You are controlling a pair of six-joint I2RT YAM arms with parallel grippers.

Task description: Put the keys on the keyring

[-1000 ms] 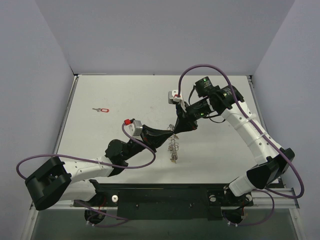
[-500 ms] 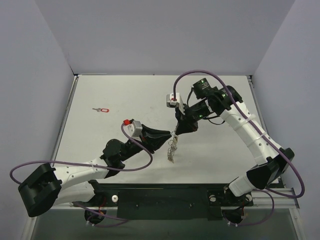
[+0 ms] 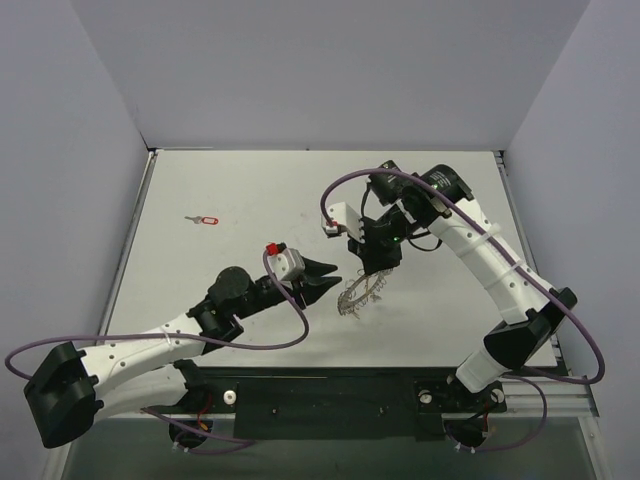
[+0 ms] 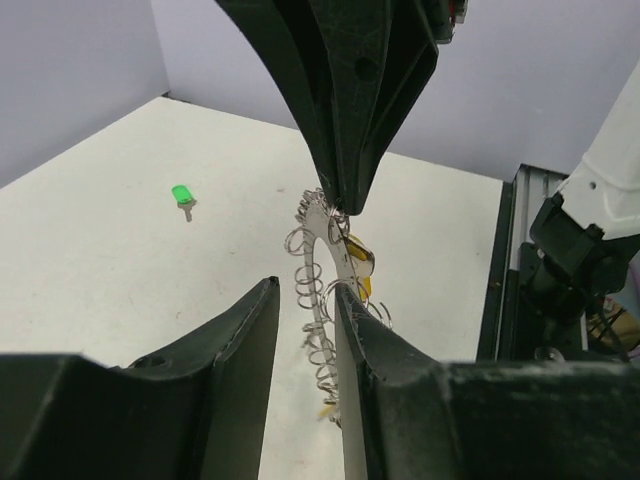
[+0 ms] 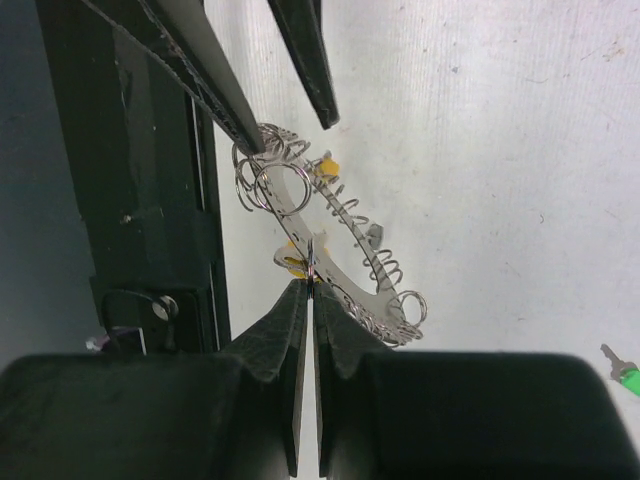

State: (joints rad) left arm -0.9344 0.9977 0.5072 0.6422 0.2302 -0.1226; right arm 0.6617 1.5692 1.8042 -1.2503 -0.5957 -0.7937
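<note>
- The keyring (image 3: 362,292) is held up off the worktop, pinched in the closed right jaws; yellow keys (image 4: 358,268) already hang on it.
- The left jaws stand open at its rim, empty.
- Next, the green key (image 4: 182,194) likely needs fetching.

I read no text, label, brand, number or sign in any of three views.
</note>
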